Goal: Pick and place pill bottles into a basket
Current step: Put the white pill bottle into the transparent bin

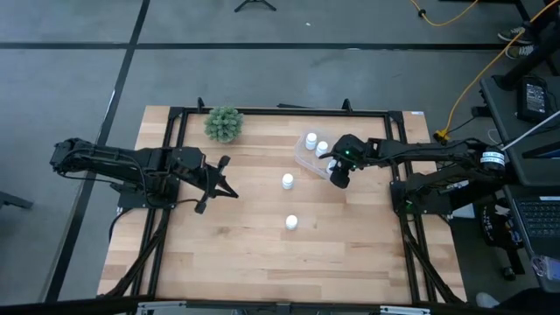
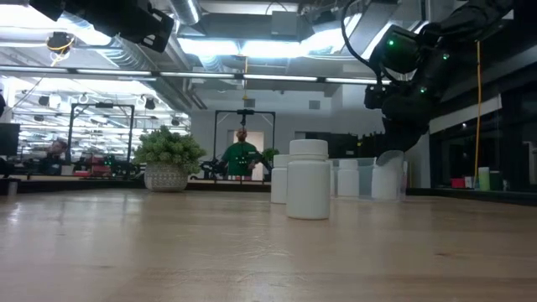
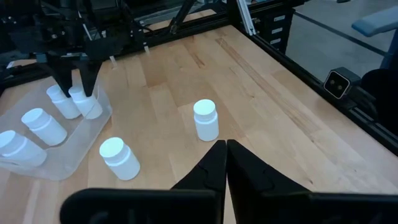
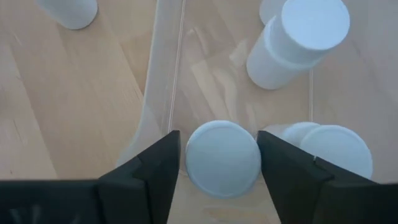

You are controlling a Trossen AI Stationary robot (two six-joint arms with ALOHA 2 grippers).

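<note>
Right gripper (image 4: 221,163) of mine is over the basket (image 1: 308,163), pointing down into it, and its two dark fingers (image 4: 152,171) stand on both sides of a pill bottle (image 4: 222,158) that is upright inside. The fingers are close beside the white cap, but I cannot tell if they press it or have let go of it.

Just beside this bottle, in the same basket, a second bottle (image 4: 336,151) stands, and a little farther a third bottle (image 4: 297,41). From my left wrist view I count four bottles in the transparent basket, and the fourth bottle (image 3: 17,147) is near its far wall.

Outside the basket, two bottles are upright on the table (image 1: 262,254): one bottle (image 1: 287,181) is near the basket wall, and the other bottle (image 1: 291,222) is more toward the middle of the table, well apart from the basket.

My left gripper (image 1: 229,192) is closed and empty, above the left part of the table. A green plant (image 1: 224,123) stands at the far edge.
</note>
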